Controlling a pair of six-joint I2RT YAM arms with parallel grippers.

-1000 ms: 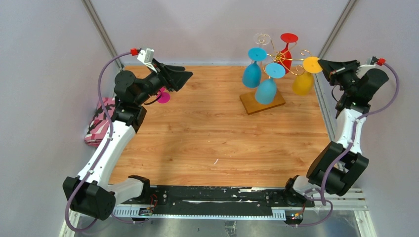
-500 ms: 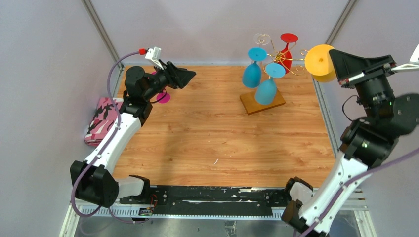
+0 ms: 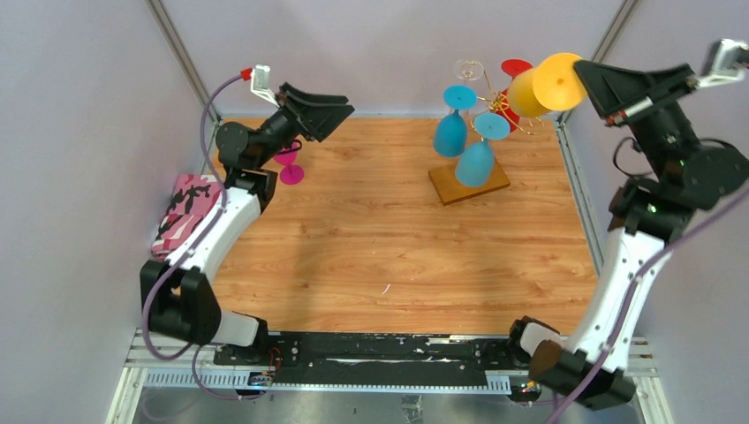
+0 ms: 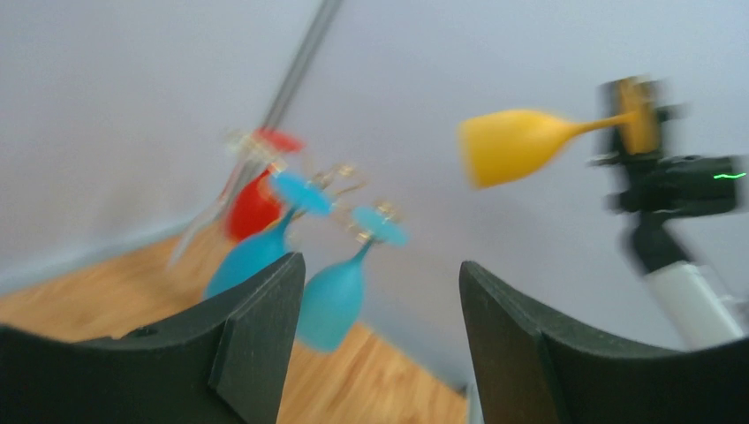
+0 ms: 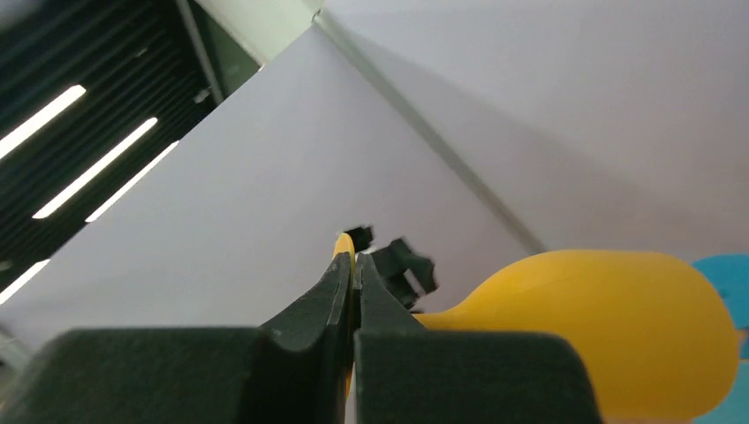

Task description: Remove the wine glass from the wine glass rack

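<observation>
My right hand [image 3: 592, 81] is high in the air at about 2 o'clock, above the far right corner of the bench [image 3: 389, 247]. Its two fingers are pressed together on the thin flat foot of the yellow wine glass [image 3: 528, 94]. The glass lies on its side. Its round bowl points to 9 o'clock, away from my hand and toward the wine glass rack [image 3: 459, 189]. From above, the bowl seems to cover part of the rack's gold wires. My left wrist camera shows the yellow wine glass [image 4: 512, 146] up in the air with a gap between it and the rack. In my right wrist camera, the right hand [image 5: 351, 265] has a sliver of yellow between its fingertips, and the big yellow bowl [image 5: 609, 327] sits just past them.

The rack stands at about 1 o'clock on the bench, on its brown wooden base. Two blue glasses [image 3: 452, 132] hang from it upside down, and a red glass [image 3: 510, 88] hangs at the back.

My left hand [image 3: 343, 120] is up at about 11 o'clock. Its fingers [image 4: 265, 336] are wide apart and hold nothing. A pink glass [image 3: 290, 168] stands on the bench below my left arm. A pink patterned cloth [image 3: 181, 216] lies off the bench edge at 9 o'clock.
</observation>
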